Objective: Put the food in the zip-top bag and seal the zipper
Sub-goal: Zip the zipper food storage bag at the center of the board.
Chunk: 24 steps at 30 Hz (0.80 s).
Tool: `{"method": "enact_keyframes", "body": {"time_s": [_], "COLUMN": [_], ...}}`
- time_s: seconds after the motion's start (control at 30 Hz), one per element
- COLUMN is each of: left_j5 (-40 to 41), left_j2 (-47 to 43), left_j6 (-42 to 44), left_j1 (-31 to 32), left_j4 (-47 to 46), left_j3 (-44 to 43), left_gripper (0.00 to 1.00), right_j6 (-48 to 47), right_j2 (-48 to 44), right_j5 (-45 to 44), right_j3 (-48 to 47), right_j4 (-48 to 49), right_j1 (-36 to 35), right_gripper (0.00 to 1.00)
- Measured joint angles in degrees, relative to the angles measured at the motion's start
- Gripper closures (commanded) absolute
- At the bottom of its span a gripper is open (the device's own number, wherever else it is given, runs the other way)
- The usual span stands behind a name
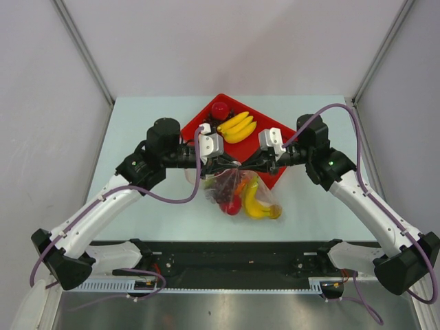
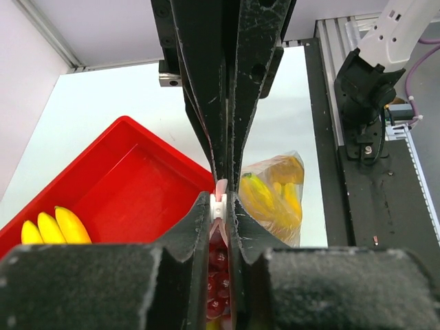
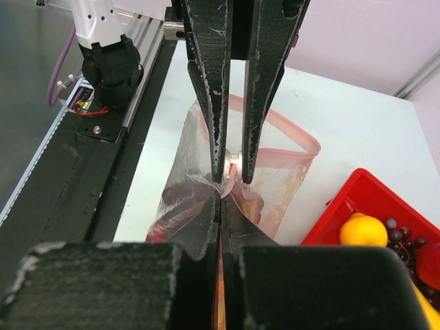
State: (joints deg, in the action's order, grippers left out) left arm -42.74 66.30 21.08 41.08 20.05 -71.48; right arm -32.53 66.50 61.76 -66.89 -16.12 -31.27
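The zip-top bag (image 1: pixel 268 201) lies in front of the red tray, holding bananas (image 1: pixel 256 203), a red apple (image 1: pixel 234 205) and dark grapes (image 1: pixel 223 190). Both grippers meet tip to tip over its mouth. My left gripper (image 2: pixel 218 203) is shut on the white slider of the pink zipper (image 2: pixel 220 187). My right gripper (image 3: pixel 221 196) is shut on the bag's top edge right beside it. The zipper (image 3: pixel 292 132) loops open beyond the fingers in the right wrist view. More bananas (image 1: pixel 237 127) and a red apple (image 1: pixel 220 110) lie in the tray.
The red tray (image 1: pixel 275 180) stands behind the bag; it also shows in the left wrist view (image 2: pixel 137 185) and in the right wrist view (image 3: pixel 344 206) with a yellow-orange fruit (image 3: pixel 362 230). A black rail (image 1: pixel 227 265) runs along the near edge.
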Motion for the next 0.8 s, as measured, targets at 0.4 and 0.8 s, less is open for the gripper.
{"method": "enact_keyframes", "body": {"time_s": [0.4,0.8], "left_j5": [-1.3,-2.4], "left_j2": [-1.3,-1.5], "left_j6": [2.5,2.6], "left_j1": [-3.1,-5.0], "left_j4": [0.4,0.9], "left_j3": [4.3,6.0], "left_gripper": [0.91,0.98], "right_j6": [-0.2,-1.6], "right_j2": [0.0,0.1], "right_j5": [-2.3,-2.6], "right_j3": [0.0,0.0], "right_j4": [-1.2,-2.4], "right_j1": [0.0,-0.1], "right_gripper": [1.00,1.00]}}
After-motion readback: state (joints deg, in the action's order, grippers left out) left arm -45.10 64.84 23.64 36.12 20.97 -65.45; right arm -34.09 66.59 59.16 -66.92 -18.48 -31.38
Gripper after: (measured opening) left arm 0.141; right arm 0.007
